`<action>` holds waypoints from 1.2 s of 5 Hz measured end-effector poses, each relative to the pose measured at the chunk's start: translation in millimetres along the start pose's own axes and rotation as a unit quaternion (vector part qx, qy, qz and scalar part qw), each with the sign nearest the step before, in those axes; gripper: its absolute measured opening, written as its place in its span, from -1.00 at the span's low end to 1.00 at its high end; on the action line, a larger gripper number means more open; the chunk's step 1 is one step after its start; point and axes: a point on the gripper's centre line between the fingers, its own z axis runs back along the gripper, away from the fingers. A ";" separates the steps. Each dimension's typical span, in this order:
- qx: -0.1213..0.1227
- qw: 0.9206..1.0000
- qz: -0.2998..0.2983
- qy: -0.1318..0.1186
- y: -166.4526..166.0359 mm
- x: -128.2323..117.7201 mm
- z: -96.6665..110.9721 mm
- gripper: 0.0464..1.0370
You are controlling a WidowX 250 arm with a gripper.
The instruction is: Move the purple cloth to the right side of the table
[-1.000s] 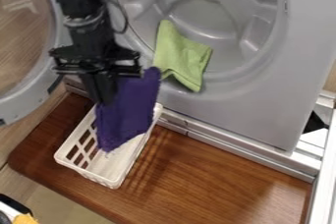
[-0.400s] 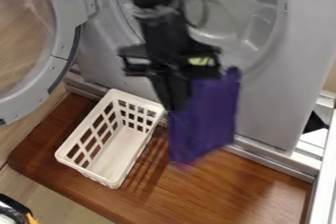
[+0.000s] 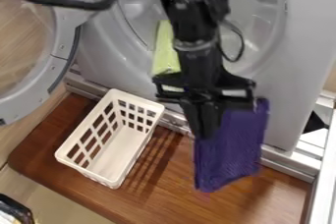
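1. The black two-finger gripper [image 3: 207, 132] is closed on the purple, rectangular textured cloth [image 3: 231, 152], which hangs over the brown wooden worktop [image 3: 183, 191], to the right of the white plastic lattice basket [image 3: 119, 152].
2. The gripper pinches the cloth near its left edge, with most of the fabric unsupported on the side away from the basket. That uneven hold could let it swing or slip out early.
3. Whether the lower hem touches the worktop I cannot tell; if lowered too fast, it could fold under and land bunched.
4. Released here, the cloth might end up short of the intended side; a spot farther right of the basket looks safer.
5. The grey machine front [image 3: 282, 80] rises just behind the cloth, beyond the basket's far end, so a trailing corner might catch on its lower ledge.
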 end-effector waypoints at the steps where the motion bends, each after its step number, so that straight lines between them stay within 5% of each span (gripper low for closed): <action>1: 0.001 1.000 0.009 0.027 -0.1 6.0 -31.0 -0.93; 4: -0.006 0.997 0.051 0.050 -1.0 15.1 -86.3 -0.87; 5: 0.002 0.996 0.084 0.042 6.0 18.7 -88.7 -0.50; 6: 0.010 0.993 0.110 0.042 13.7 19.3 -89.0 0.09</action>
